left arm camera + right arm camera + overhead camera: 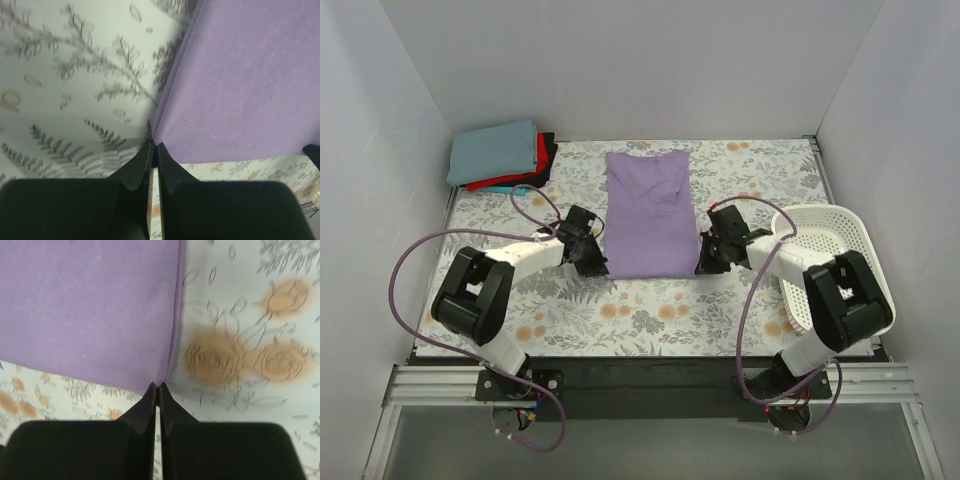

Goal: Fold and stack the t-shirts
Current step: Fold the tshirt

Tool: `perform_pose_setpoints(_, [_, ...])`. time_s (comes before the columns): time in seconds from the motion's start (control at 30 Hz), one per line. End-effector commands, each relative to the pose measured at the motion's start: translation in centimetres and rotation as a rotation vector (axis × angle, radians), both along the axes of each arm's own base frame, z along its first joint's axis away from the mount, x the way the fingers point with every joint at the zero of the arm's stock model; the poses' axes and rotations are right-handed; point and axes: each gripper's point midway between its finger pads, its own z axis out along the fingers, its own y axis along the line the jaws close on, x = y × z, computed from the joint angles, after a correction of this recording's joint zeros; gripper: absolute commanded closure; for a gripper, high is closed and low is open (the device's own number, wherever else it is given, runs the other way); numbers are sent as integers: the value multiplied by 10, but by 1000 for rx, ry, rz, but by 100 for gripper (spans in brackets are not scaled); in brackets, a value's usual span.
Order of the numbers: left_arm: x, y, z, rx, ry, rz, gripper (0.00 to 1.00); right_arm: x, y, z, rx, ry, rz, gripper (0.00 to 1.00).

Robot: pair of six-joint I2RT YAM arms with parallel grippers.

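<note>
- Tabletop [620, 312] covered in a pale floral print of orange blooms and grey ferns, with plain white walls on three sides.
- Lavender t-shirt [648, 210] lying flat in the middle of the table, folded lengthwise into a tall narrow rectangle. Its short near edge faces the arms.
- Left gripper [590, 256] resting low at the near left corner of the lavender t-shirt. In the left wrist view its two black fingers are pressed together, tips meeting right at that corner, apparently pinching the cloth edge.
- Right gripper [708, 256] mirrors it at the near right corner. In the right wrist view its fingers are likewise closed tip to tip on the corner of the purple cloth.
- Stack of folded t-shirts [498, 152] sitting in the far left corner of the table, well apart from the lavender one. A dusty grey-blue shirt is on top, red and black edges show beneath it, and a sliver of teal shows at the bottom.
- White mesh basket [832, 238] standing upright at the right edge of the table, just behind the right arm.
- Purple cables [410, 262] loop from each arm down to its base.
</note>
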Motion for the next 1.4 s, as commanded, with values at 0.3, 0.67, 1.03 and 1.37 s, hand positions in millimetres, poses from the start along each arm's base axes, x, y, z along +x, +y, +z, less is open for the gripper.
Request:
perform_pose_setpoints(0.3, [-123, 4, 28, -111, 14, -56, 100, -119, -1, 17, 39, -37, 120, 99])
perform_pose_setpoints(0.67, [-136, 12, 70, -157, -135, -10, 100, -141, -5, 62, 64, -172, 107, 99])
perform_pose_setpoints(1.03, [-38, 1, 139, -3, -330, 11, 100, -51, 22, 142, -57, -337, 126, 99])
perform_pose_setpoints(1.37, [67, -7, 146, -39, -378, 50, 100, 51, 41, 147, -39, -330, 95, 99])
